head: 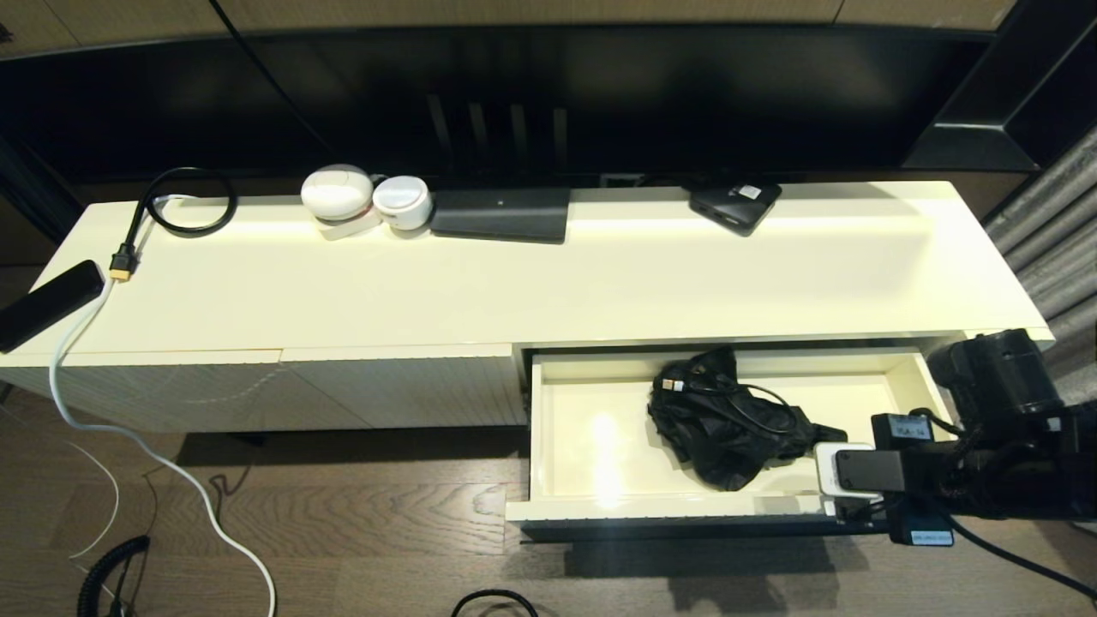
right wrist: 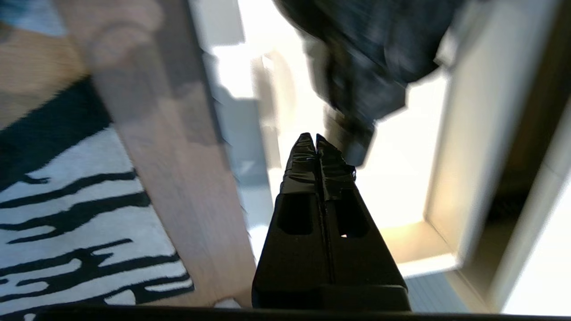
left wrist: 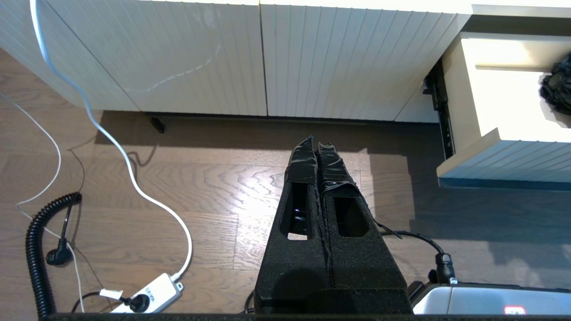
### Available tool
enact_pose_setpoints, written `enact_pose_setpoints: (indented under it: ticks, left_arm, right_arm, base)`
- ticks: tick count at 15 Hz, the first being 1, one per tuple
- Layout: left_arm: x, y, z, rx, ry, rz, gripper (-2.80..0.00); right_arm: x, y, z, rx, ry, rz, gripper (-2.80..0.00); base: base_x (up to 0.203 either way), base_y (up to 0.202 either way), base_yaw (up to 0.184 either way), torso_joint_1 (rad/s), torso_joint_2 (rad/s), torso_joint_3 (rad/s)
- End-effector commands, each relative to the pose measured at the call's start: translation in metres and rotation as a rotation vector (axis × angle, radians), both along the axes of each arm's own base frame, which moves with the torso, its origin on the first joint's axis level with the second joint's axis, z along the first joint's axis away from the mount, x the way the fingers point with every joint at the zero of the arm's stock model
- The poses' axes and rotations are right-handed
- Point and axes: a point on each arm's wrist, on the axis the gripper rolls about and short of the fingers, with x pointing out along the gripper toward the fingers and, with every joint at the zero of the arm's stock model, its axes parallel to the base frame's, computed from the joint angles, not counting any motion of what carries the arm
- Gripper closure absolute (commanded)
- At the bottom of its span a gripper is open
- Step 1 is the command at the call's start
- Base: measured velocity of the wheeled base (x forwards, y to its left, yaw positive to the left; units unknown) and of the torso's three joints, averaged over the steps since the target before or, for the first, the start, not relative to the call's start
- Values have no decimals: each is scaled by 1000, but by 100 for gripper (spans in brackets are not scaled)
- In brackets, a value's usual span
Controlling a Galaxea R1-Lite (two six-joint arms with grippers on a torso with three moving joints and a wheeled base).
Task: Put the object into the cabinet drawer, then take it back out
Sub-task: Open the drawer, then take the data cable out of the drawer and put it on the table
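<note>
The cabinet drawer (head: pixel 591 428) stood pulled out from the right half of the cream cabinet (head: pixel 548 283), its plain interior exposed. The object, a crumpled black bundle with a thin cable (head: pixel 724 420) across it, lay on the drawer floor, right of centre and nearer the drawer's right wall than its left.

The right gripper (right wrist: pixel 316 139) was positioned at the drawer's front right corner, above the front edge. Its fingers (right wrist: pixel 305 156) were pressed fully together and held nothing. In the right wrist view the black bundle (right wrist: pixel 366 67) lay just beyond the fingertips; whether the tips touched it could not be determined, as that view was blurred. In the head view the right arm (head: pixel 994 446) entered from the right edge, its white-and-black wrist housing overlapping the bundle's right end.

The left gripper (left wrist: pixel 316 142) hung over the wooden floor (left wrist: pixel 214 187) in front of the closed ribbed panels (left wrist: pixel 267 58), well apart from the drawer. Its fingers (left wrist: pixel 303 165) were closed together and empty.

On the cabinet's top surface, along the rear edge, stood two white rounded devices (head: pixel 364 199), a flat dark box (head: pixel 501 214) and a small black device (head: pixel 735 204). A black looped cable (head: pixel 184 206) lay at the left end.
</note>
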Motion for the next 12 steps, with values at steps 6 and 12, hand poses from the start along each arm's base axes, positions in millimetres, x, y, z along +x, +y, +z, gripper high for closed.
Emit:
enact_pose_setpoints:
  ticks: [6,12]
  left_arm:
    - [0,0,0,-1,0,2,0]
    - [0,0,0,-1,0,1,0]
  right_arm:
    - [-33,0,40,7,-120,-21,0]
    - [-34,26,47,15,-145,79,-280]
  base:
    - [0,0,0,0,0,0]
    - [0,0,0,0,0,0]
